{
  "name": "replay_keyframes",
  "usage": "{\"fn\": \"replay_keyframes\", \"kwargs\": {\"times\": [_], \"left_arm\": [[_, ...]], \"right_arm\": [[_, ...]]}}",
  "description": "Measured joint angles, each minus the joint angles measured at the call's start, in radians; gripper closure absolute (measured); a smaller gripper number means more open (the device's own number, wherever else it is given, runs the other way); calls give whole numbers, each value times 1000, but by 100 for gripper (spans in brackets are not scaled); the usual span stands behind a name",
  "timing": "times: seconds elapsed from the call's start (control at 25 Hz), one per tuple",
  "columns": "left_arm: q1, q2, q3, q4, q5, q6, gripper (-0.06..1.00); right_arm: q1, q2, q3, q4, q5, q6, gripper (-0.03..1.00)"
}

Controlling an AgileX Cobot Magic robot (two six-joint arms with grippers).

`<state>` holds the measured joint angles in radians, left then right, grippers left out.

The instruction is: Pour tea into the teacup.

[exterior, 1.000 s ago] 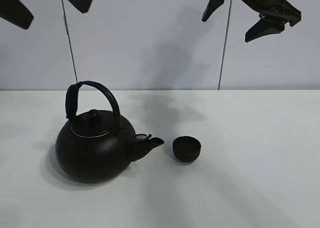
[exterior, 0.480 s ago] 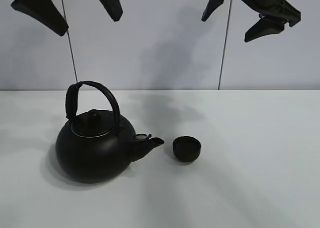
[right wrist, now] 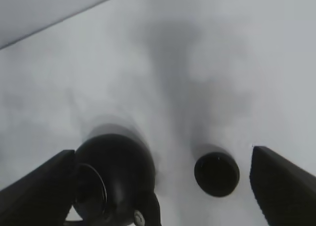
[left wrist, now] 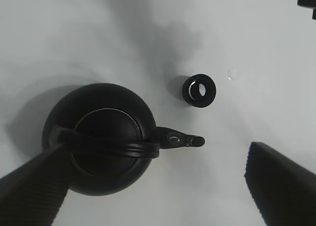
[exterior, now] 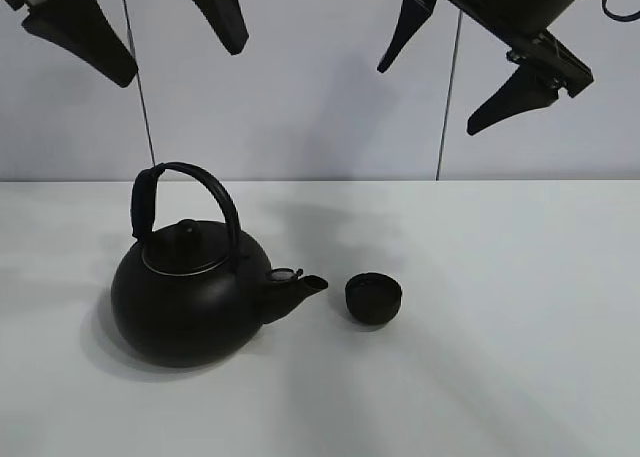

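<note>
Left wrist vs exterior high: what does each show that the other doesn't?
Only the left wrist view: the inside of the teacup with a bright glint, and a small clear spot on the table. Only the exterior high view: the back wall and the right hand's open fingers, high up, of which the left wrist view shows at most a corner. Both: the kettle, upright, spout toward the teacup, and the open left hand.

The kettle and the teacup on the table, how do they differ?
The kettle is far bigger than the teacup. The kettle has an arched handle, a knobbed lid and a spout aimed toward the teacup; the teacup is a plain, open, handleless bowl. Both are matte black, round, upright on the white table, apart, and untouched by either gripper.
</note>
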<state>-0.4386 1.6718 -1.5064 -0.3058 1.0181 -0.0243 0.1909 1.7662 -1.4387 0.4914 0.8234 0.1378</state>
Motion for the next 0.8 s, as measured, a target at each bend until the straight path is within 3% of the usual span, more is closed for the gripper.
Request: {"fn": "replay_keyframes", "kwargs": {"times": [0.24, 0.8], "left_arm": [[0, 1, 9, -3, 0, 0, 25], [0, 1, 9, -4, 3, 0, 25]], "right_arm": [[8, 0, 0, 30, 95, 0, 32], [55, 0, 0, 29, 94, 0, 32]]}}
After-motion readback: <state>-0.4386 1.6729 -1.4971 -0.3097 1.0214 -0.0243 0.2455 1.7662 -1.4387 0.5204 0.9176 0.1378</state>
